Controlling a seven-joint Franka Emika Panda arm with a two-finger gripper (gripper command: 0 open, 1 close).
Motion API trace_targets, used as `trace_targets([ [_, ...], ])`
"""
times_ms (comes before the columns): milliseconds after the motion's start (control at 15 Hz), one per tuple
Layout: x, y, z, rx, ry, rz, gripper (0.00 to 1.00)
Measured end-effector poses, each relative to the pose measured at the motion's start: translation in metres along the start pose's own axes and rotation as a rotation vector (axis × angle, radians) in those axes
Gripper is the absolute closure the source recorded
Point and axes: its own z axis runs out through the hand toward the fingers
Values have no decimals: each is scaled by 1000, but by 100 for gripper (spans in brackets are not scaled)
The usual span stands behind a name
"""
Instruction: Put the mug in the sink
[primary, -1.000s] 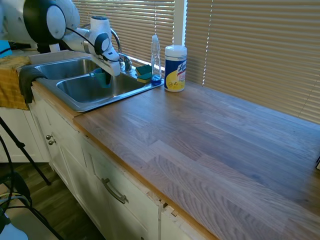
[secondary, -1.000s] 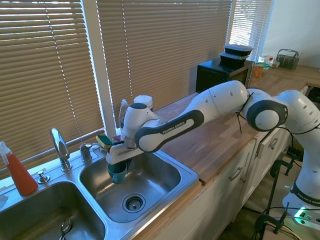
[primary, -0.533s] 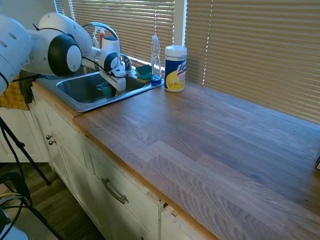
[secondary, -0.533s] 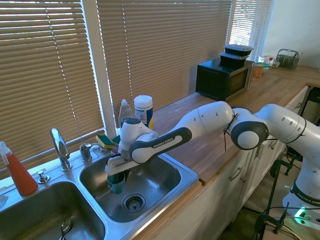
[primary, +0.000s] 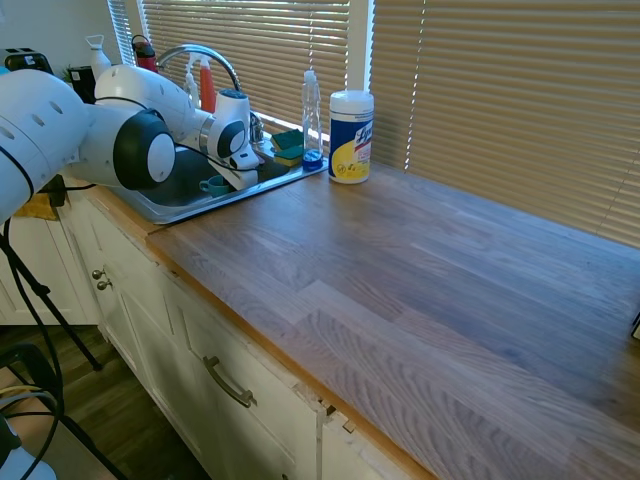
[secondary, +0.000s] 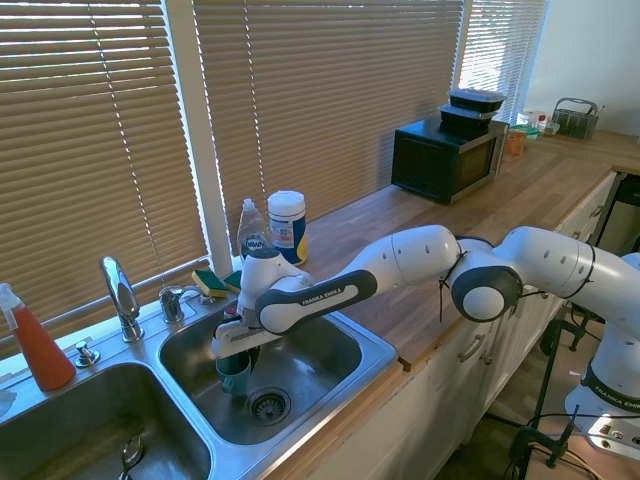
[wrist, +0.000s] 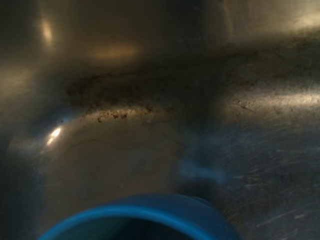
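The mug is plain teal blue-green; in the wrist view its rim reads brighter blue. The sink is grey brushed steel with dull brown specks on its floor. The tabletop is mid-brown wood in long planks with a paler edge. The arm is white with black joints. The sponge is teal over yellow. The wipes canister is white with yellow and blue print. A spray bottle is orange-red.

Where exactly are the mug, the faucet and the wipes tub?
mug (secondary: 235, 372), second exterior view, on its teal side wall under the gripper.
faucet (secondary: 117, 290), second exterior view, on its chrome neck.
wipes tub (primary: 350, 142), first exterior view, on its yellow label.
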Motion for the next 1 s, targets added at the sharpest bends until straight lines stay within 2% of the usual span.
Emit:
trace_targets([
  [733, 10, -7, -16, 0, -15, 9, 0],
  [1000, 14, -15, -50, 12, -2, 11, 0],
])
